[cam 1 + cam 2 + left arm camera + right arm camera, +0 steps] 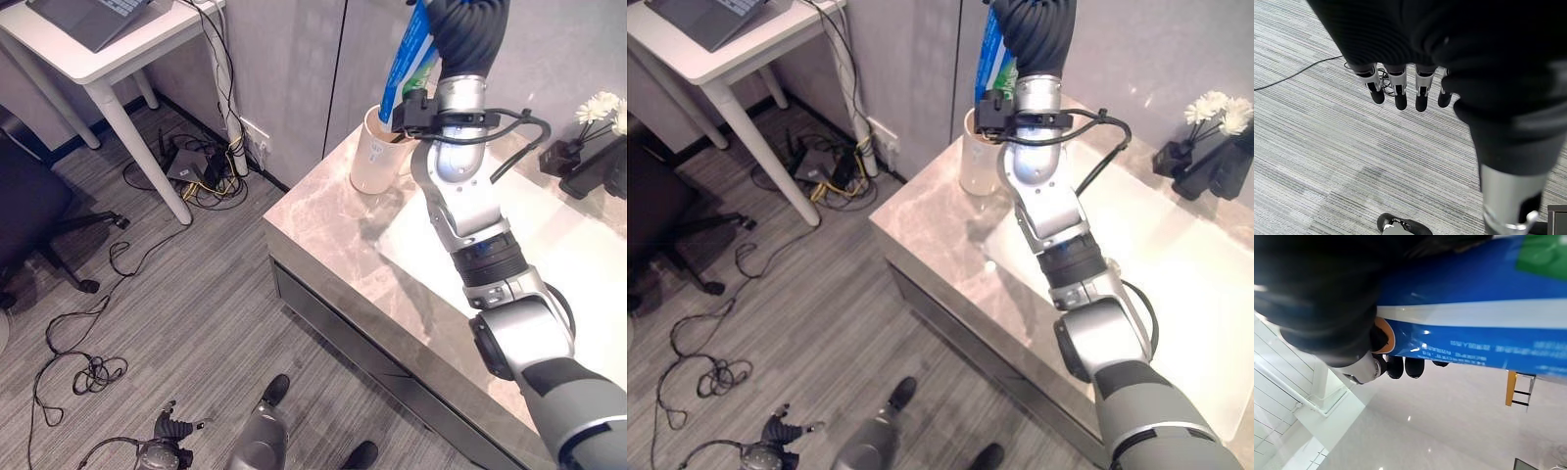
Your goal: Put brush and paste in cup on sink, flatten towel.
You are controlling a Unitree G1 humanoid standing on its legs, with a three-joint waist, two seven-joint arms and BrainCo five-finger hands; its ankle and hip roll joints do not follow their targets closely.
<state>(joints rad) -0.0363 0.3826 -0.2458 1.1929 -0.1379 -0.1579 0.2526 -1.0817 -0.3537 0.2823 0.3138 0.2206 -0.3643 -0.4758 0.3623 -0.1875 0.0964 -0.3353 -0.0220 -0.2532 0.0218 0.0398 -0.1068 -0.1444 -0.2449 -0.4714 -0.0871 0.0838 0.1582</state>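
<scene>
A cream cup (375,155) stands on the back left corner of the marble counter (323,230). Right above it my right hand (468,34) is shut on a blue and white toothpaste tube (409,59), which tilts down so that its lower end reaches the cup's mouth. In the right wrist view dark fingertips (1400,366) curl round the blue tube (1474,333). My left hand (171,431) hangs low beside me over the floor, its fingers (1400,93) straight and holding nothing.
A white sink basin (578,255) lies in the counter right of the cup. White flowers (600,108) in a dark holder stand at the back right. On the left are a white table (98,59) with a laptop, a dark office chair (29,215) and loose cables (88,372).
</scene>
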